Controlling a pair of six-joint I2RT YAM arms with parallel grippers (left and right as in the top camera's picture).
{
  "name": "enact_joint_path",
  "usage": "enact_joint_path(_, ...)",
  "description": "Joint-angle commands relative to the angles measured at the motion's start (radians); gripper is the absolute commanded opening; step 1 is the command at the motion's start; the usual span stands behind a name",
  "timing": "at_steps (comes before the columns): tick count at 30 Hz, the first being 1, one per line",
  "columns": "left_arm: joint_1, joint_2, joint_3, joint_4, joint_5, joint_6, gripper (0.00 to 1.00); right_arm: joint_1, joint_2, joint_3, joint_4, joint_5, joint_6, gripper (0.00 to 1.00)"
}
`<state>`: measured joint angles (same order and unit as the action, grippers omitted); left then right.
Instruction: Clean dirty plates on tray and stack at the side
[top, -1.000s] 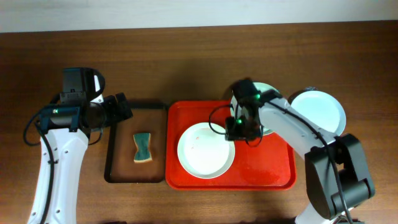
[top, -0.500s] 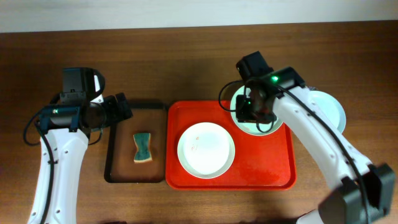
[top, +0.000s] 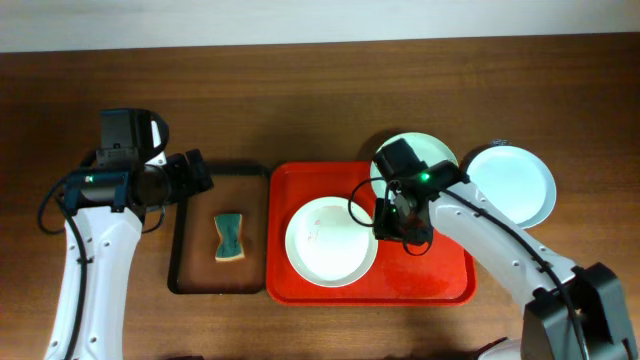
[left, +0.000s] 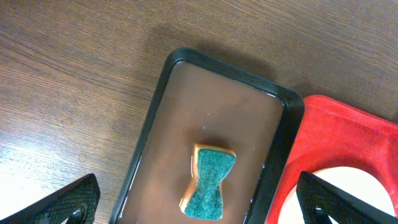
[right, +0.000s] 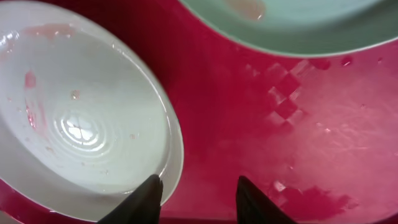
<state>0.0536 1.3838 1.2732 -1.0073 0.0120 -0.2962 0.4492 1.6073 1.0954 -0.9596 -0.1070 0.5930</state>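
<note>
The red tray (top: 430, 270) holds a white plate (top: 328, 242) with small red smears at its left half. A pale mint plate (top: 425, 155) lies at the tray's back right corner, partly hidden by my right arm. A light blue-green plate (top: 512, 185) sits on the table to the right of the tray. My right gripper (top: 396, 216) is open and empty, low over the tray beside the white plate's right rim. In the right wrist view (right: 199, 199) one finger overlaps the white plate's (right: 81, 124) rim, with the mint plate (right: 292, 25) beyond. My left gripper (top: 195, 172) is open.
A green sponge (top: 230, 237) lies in a black-rimmed brown tray (top: 190, 250) left of the red tray. It also shows in the left wrist view (left: 210, 182), with my left gripper (left: 199, 214) spread wide above the brown tray (left: 217, 106).
My right gripper swung back over the mint plate, then came forward and down beside the white plate's right rim. The left arm has not moved.
</note>
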Motion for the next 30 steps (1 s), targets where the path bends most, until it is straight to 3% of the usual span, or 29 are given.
enact_joint_path(1,0.002,-0.013,0.015,-0.001,0.008,-0.006,0.99,0.063,-0.004,-0.026,0.026,0.031,0.017,0.17)
enact_joint_path(4,0.002,-0.013,0.015,-0.001,0.008,-0.006,0.99,0.12,-0.004,-0.026,0.026,0.078,0.075,0.18)
enact_joint_path(8,0.002,-0.013,0.015,-0.001,0.008,-0.006,0.99,0.121,0.002,-0.061,0.07,0.093,0.096,0.3)
enact_joint_path(18,0.002,-0.013,0.015,-0.001,0.008,-0.006,0.99,0.121,0.003,-0.225,0.269,0.073,0.221,0.3)
enact_joint_path(24,0.002,-0.013,0.015,-0.001,0.008,-0.006,0.99,0.121,0.004,-0.227,0.301,0.039,0.232,0.13)
enact_joint_path(29,0.002,-0.013,0.015,-0.001,0.008,-0.006,0.99,0.121,0.004,-0.257,0.303,0.028,0.274,0.12)
enact_joint_path(30,0.002,-0.013,0.015,-0.001,0.008,-0.006,0.99,0.121,0.004,-0.261,0.311,0.029,0.28,0.06)
